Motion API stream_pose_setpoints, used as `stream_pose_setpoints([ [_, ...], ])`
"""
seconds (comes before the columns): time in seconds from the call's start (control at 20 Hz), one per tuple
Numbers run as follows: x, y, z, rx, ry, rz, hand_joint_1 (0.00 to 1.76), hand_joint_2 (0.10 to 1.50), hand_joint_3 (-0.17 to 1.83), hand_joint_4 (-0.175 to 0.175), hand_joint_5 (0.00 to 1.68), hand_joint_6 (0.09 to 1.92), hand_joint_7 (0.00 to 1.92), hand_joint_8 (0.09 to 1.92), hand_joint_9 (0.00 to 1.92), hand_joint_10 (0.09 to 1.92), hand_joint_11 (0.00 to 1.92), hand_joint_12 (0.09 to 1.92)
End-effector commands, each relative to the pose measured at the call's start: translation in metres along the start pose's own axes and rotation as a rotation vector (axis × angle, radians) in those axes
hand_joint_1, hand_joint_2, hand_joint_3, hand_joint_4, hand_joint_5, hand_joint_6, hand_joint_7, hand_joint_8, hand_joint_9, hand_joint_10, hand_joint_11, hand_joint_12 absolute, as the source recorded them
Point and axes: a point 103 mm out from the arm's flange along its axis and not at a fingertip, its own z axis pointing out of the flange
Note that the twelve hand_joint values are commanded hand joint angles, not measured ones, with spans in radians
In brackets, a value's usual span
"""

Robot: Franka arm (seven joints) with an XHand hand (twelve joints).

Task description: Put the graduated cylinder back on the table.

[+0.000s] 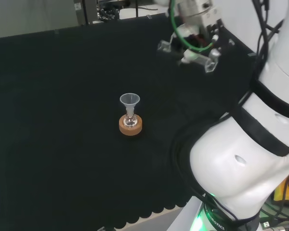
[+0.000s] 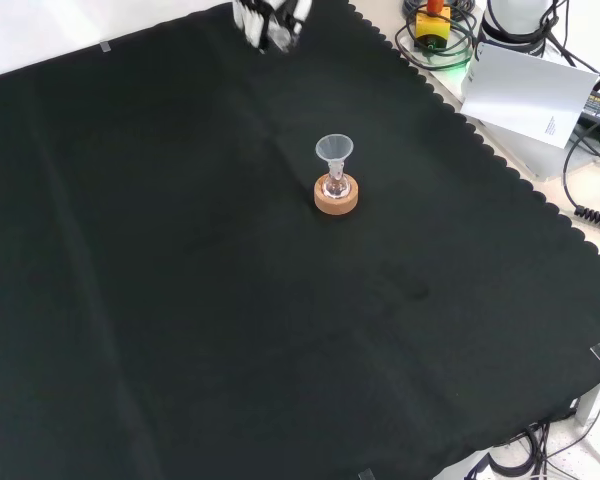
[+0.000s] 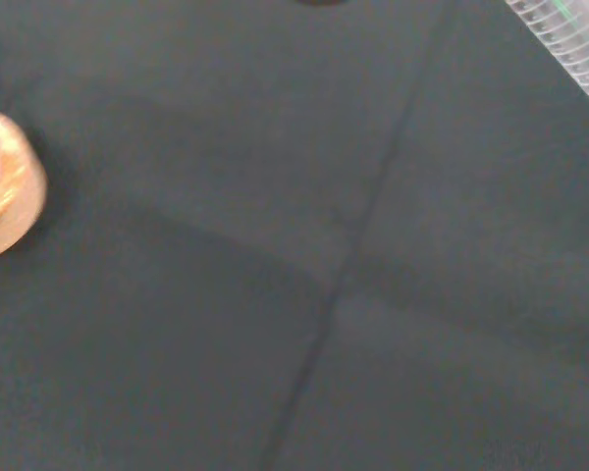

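Hand: While the white arm [image 1: 241,159] fills the head view's right, the hand [image 1: 195,29] hangs above the cloth at about one o'clock from the flask, with a clear cylinder lying across beneath it; in the front view it sits at the top edge [image 2: 270,25]. How its fingers stand around the glass I cannot tell.
Graduated cylinder: A clear tube with a flat foot [image 1: 188,54], held off the cloth and nearly level under the hand in the head view; its ribbed, marked wall [image 3: 569,44] crosses a corner of the wrist view.
Flask and funnel: A small clear flask [image 1: 130,120] stands upright in a cork ring [image 1: 130,126] near the cloth's middle, a clear funnel [image 1: 129,101] seated in its neck. In the front view the group [image 2: 335,185] stands at about five o'clock from the hand, well apart.
Bench: Black cloth [image 2: 180,300], scalloped along its edge, creased in the wrist view.
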Motion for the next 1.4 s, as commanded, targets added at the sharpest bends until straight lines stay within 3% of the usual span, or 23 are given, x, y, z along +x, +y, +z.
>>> stream_pose_setpoints([
  [0.05,0.051,0.091,0.049,-0.164,0.286,-0.224,1.25,1.15,0.0,-0.175,0.9,1.11,0.93,1.1,1.32,0.11,1.13,0.8],
  [0.35,0.049,0.108,0.049,-0.203,0.329,-0.249,1.25,1.15,0.0,-0.175,0.9,1.12,0.93,1.1,1.32,0.11,1.13,0.8],
  [1.15,0.035,0.15,0.063,-0.375,0.607,-0.287,1.25,1.15,0.0,-0.175,0.9,1.12,0.93,1.11,1.32,0.11,1.13,0.8],
  [1.4,0.028,0.169,0.065,-0.43,0.659,-0.296,1.25,1.15,0.0,-0.175,0.9,1.12,0.93,1.11,1.32,0.11,1.13,0.8],
])
